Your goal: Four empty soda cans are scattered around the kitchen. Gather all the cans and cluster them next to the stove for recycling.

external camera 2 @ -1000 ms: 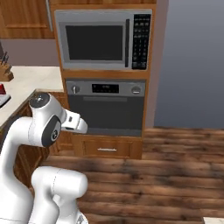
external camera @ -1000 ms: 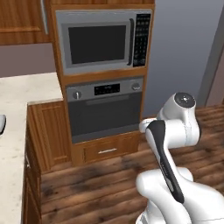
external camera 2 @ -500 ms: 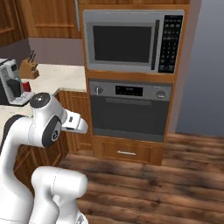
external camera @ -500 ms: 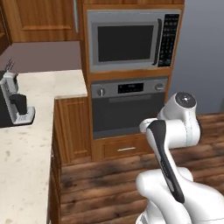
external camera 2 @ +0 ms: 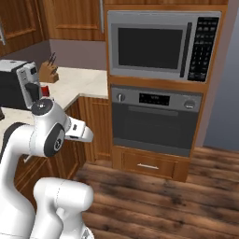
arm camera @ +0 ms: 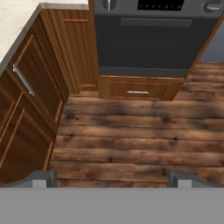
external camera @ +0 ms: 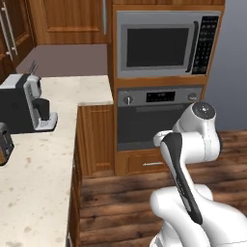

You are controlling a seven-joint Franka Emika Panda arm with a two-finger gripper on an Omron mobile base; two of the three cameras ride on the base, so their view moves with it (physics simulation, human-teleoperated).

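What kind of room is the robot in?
It looks like a home kitchen. There is a microwave built in above an oven, a pale stone counter with a coffee machine, and wooden cabinets.

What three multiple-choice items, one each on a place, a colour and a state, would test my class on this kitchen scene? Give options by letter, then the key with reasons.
1. Where is the microwave?
A. Directly above the built-in oven
B. On the counter
C. On the floor

2. What colour is the small can by the coffee machine?
A. Green
B. Red
C. Yellow

3. How does the gripper stand?
A. Shut on a can
B. Shut on a drawer handle
C. Open and holding nothing

Key: 1 A, both base views show the microwave stacked over the oven in one wooden column. 2 B, the right base view shows a red can beside the machine. 3 C, the hand view shows the fingertips wide apart over bare wooden floor.
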